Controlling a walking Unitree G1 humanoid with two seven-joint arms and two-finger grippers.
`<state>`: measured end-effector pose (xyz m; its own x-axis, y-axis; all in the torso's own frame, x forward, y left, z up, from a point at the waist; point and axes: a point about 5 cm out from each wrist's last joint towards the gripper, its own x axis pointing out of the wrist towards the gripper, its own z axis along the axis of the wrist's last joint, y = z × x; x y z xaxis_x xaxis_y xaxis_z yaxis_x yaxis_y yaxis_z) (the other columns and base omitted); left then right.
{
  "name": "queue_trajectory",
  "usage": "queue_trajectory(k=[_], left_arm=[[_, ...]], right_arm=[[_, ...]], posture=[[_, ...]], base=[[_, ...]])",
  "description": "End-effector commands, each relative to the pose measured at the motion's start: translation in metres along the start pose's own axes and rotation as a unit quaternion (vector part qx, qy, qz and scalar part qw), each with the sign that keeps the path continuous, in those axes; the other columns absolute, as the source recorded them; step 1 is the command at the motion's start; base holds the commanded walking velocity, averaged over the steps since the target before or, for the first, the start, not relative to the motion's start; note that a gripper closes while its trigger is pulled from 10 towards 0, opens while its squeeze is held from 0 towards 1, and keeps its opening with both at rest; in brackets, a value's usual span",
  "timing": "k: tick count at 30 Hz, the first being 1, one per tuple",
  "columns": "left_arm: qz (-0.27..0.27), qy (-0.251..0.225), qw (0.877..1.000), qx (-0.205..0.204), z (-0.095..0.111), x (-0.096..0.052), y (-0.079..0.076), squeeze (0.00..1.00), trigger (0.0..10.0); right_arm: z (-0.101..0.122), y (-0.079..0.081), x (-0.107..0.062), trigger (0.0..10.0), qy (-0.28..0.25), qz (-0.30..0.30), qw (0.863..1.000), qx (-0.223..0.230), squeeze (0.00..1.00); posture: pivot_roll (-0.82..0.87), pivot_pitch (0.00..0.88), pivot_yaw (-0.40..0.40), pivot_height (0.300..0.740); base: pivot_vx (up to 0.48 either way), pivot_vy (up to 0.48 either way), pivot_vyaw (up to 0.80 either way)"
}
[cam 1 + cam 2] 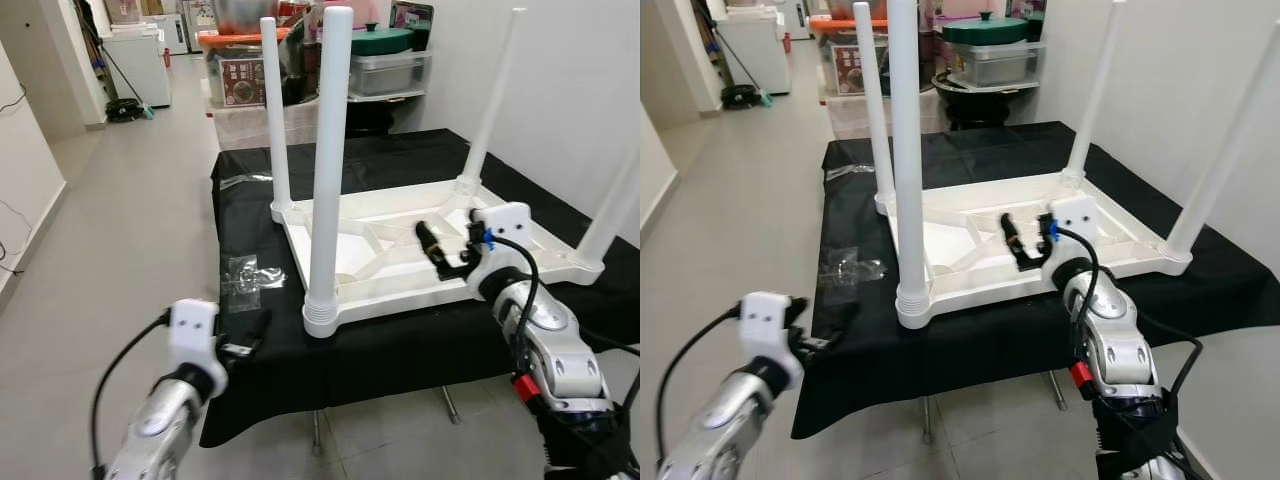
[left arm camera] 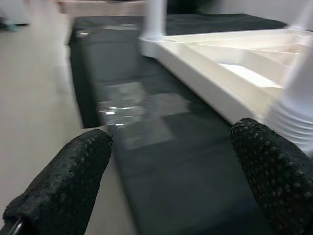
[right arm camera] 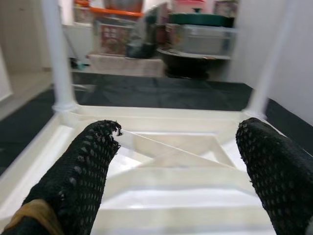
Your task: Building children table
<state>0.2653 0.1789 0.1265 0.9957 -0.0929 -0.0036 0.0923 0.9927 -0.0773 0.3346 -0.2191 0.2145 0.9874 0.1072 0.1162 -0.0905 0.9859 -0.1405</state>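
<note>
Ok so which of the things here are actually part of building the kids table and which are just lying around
Part of the job:
- upside-down white tabletop
- four white legs, e.g. the near one
- right gripper, over the tabletop, fingers open
- left gripper, by the near edge, fingers open

Lying about:
- clear plastic bag
- black cloth
- storage boxes behind

The right claw [image 1: 437, 252], fingers spread, hangs over the ribbed underside of the upturned white plastic table [image 1: 380, 262]. Bare ribs lie ahead of it. Upright white plastic legs [image 1: 328, 170] stand at the corners around it. Ahead of the spread left claw [image 2: 171, 181]: bare black-clothed tabletop [image 2: 161, 166] and crinkled clear plastic bag [image 2: 142, 105].
</note>
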Motion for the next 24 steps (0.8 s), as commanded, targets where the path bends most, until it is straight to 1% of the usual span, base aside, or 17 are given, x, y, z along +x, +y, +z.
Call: queue_trajectory(k=[1, 2, 3, 5, 6, 7, 8, 9, 10, 11, 12, 13, 14, 15, 18, 22, 24], left_arm=[[0.018, 0.003, 1.0, 0.01, -0.001, -0.003, 0.007, 0.0, 10.0], [0.068, -0.013, 0.997, 0.015, 0.005, -0.009, 0.03, 0.0, 10.0], [0.11, -0.039, 0.993, 0.022, 0.017, -0.014, 0.05, 0.0, 10.0], [0.11, -0.039, 0.993, 0.022, 0.017, -0.014, 0.05, 0.0, 10.0], [0.152, -0.091, 0.983, 0.042, 0.042, -0.02, 0.071, 0.0, 10.0], [0.152, -0.091, 0.983, 0.042, 0.042, -0.02, 0.071, 0.0, 10.0], [0.15, -0.113, 0.981, 0.046, 0.054, -0.018, 0.07, 0.0, 10.0], [0.15, -0.113, 0.981, 0.046, 0.054, -0.018, 0.07, 0.0, 10.0], [0.144, -0.126, 0.98, 0.051, 0.061, -0.016, 0.066, 0.0, 10.0], [0.144, -0.126, 0.98, 0.051, 0.061, -0.016, 0.066, 0.0, 10.0], [0.122, -0.141, 0.981, 0.051, 0.068, -0.011, 0.054, 0.0, 10.0], [0.122, -0.141, 0.981, 0.051, 0.068, -0.011, 0.054, 0.0, 10.0], [0.111, -0.141, 0.982, 0.052, 0.067, -0.009, 0.048, 0.0, 10.0], [0.111, -0.141, 0.982, 0.052, 0.067, -0.009, 0.048, 0.0, 10.0], [0.091, -0.14, 0.985, 0.045, 0.065, -0.005, 0.036, 0.0, 10.0], [0.082, -0.138, 0.986, 0.041, 0.064, -0.004, 0.033, 0.0, 10.0], [0.078, -0.134, 0.987, 0.041, 0.063, -0.003, 0.031, 0.0, 10.0]], right_arm=[[-0.002, 0.003, -0.001, 10.0, -0.001, 0.001, 1.0, 0.007, 0.0], [-0.002, 0.006, -0.001, 10.0, -0.005, 0.009, 1.0, 0.012, 0.0], [-0.002, 0.007, 0.0, 10.0, -0.011, 0.011, 1.0, 0.012, 0.0], [-0.002, 0.007, 0.0, 10.0, -0.011, 0.011, 1.0, 0.012, 0.0], [0.0, 0.011, 0.006, 10.0, -0.019, 0.008, 1.0, 0.012, 0.0], [0.0, 0.011, 0.006, 10.0, -0.019, 0.008, 1.0, 0.012, 0.0], [0.001, 0.014, 0.01, 10.0, -0.022, 0.009, 1.0, 0.013, 0.0], [0.001, 0.014, 0.01, 10.0, -0.022, 0.009, 1.0, 0.013, 0.0], [0.002, 0.018, 0.014, 10.0, -0.027, 0.013, 1.0, 0.007, 0.0], [0.002, 0.018, 0.014, 10.0, -0.027, 0.013, 1.0, 0.007, 0.0], [0.004, 0.028, 0.018, 10.0, -0.036, 0.019, 0.999, 0.015, 0.0], [0.004, 0.028, 0.018, 10.0, -0.036, 0.019, 0.999, 0.015, 0.0], [0.005, 0.03, 0.019, 10.0, -0.04, 0.018, 0.999, 0.016, 0.0], [0.005, 0.03, 0.019, 10.0, -0.04, 0.018, 0.999, 0.016, 0.0], [0.004, 0.028, 0.019, 10.0, -0.038, 0.003, 0.999, 0.025, 0.0], [0.003, 0.024, 0.018, 10.0, -0.033, -0.009, 0.999, 0.027, 0.0], [0.0, 0.02, 0.017, 10.0, -0.028, -0.025, 0.999, 0.027, 0.0]], posture=[[0.04, 0.0, -0.022, 0.74], [0.06, 0.0, -0.032, 0.74], [0.07, 0.0, -0.04, 0.74], [0.07, 0.0, -0.04, 0.74], [0.08, 0.0, -0.049, 0.74], [0.08, 0.0, -0.049, 0.74], [0.09, 0.0, -0.051, 0.74], [0.09, 0.0, -0.051, 0.74], [0.09, 0.0, -0.051, 0.74], [0.09, 0.0, -0.051, 0.74], [0.09, 0.0, -0.047, 0.74], [0.09, 0.0, -0.047, 0.74], [0.08, 0.0, -0.043, 0.74], [0.08, 0.0, -0.043, 0.74], [0.08, 0.0, -0.039, 0.74], [0.07, 0.0, -0.038, 0.74], [0.07, 0.0, -0.037, 0.74]], base=[[0.0, 0.0, 0.0], [0.0, 0.0, 0.0], [0.0, 0.0, 0.0], [0.0, 0.0, 0.0], [0.0, 0.0, 0.0], [0.0, 0.0, 0.0], [0.0, 0.0, 0.0], [0.0, 0.0, 0.0], [0.0, 0.0, 0.8], [0.0, 0.0, 0.8], [0.39, 0.0, 0.8], [0.39, 0.0, 0.8], [0.435, 0.0, 0.0], [0.435, 0.0, 0.0], [0.45, 0.0, 0.0], [0.399, 0.0, 0.0], [0.0, 0.0, 0.0]])
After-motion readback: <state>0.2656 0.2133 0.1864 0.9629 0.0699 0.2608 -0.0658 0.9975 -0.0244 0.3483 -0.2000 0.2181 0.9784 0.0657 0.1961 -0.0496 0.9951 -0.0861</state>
